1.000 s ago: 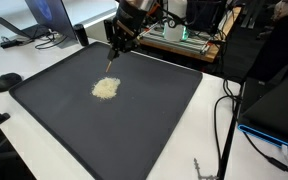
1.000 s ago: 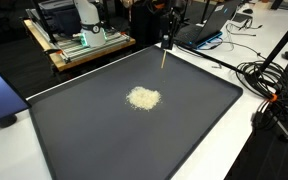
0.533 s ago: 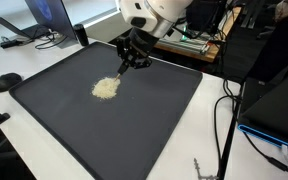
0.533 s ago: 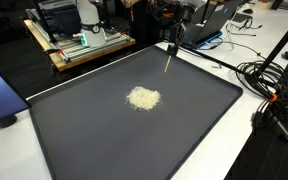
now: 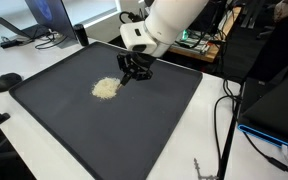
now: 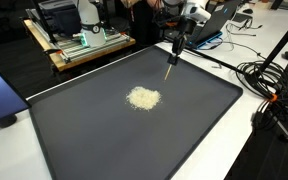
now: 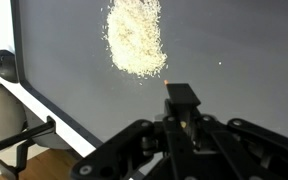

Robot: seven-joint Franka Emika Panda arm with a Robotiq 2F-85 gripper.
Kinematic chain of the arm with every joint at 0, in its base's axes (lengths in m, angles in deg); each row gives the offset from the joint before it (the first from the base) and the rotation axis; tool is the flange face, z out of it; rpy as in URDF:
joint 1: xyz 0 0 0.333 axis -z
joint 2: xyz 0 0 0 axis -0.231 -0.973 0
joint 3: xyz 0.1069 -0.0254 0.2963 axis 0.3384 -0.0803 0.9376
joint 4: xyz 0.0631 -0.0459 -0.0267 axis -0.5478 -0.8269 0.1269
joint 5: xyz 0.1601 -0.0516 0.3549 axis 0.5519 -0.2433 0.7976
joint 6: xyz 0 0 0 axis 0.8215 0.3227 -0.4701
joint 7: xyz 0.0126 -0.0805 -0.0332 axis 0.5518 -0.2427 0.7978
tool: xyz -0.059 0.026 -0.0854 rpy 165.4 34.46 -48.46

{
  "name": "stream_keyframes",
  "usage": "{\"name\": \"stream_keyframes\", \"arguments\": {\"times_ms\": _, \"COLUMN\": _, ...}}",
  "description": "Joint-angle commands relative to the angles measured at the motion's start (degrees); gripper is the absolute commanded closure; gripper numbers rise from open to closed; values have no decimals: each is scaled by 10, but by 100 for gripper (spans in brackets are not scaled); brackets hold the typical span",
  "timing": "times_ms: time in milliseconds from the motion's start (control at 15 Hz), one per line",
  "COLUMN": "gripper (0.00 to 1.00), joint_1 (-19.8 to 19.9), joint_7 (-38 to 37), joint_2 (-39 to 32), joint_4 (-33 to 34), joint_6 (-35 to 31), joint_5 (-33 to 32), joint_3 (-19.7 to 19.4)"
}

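Moved: my gripper (image 5: 132,72), from the far edge of the black mat (image 5: 154,120) toward the grain pile (image 5: 105,88). Clamped tight on a thin stick (image 6: 170,68), tip near the pile.

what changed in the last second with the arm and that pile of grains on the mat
The arm swung in over the black mat and came down, carrying the thin stick in its shut jaws toward the pile of pale grains; the tip now sits close beside the pile's edge. Nothing was picked up or let go. Pile and mat stayed as they were.
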Motion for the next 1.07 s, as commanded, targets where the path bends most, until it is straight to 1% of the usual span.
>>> {"name": "stream_keyframes", "arguments": {"times_ms": 0, "gripper": 97, "joint_1": 1, "joint_7": 52, "joint_2": -21, "joint_4": 38, "joint_6": 24, "joint_5": 42, "joint_3": -3}}
{"name": "stream_keyframes", "arguments": {"times_ms": 267, "gripper": 97, "joint_1": 23, "joint_7": 128, "joint_2": -23, "joint_4": 68, "joint_6": 44, "joint_5": 141, "joint_3": -2}}
{"name": "stream_keyframes", "arguments": {"times_ms": 467, "gripper": 97, "joint_1": 44, "joint_7": 180, "joint_2": -23, "joint_4": 97, "joint_6": 53, "joint_5": 217, "joint_3": -13}}
{"name": "stream_keyframes", "arguments": {"times_ms": 600, "gripper": 97, "joint_1": 60, "joint_7": 208, "joint_2": -25, "joint_4": 116, "joint_6": 50, "joint_5": 251, "joint_3": -22}}
{"name": "stream_keyframes", "arguments": {"times_ms": 1000, "gripper": 97, "joint_1": 119, "joint_7": 284, "joint_2": -34, "joint_4": 180, "joint_6": 75, "joint_5": 358, "joint_3": -35}}
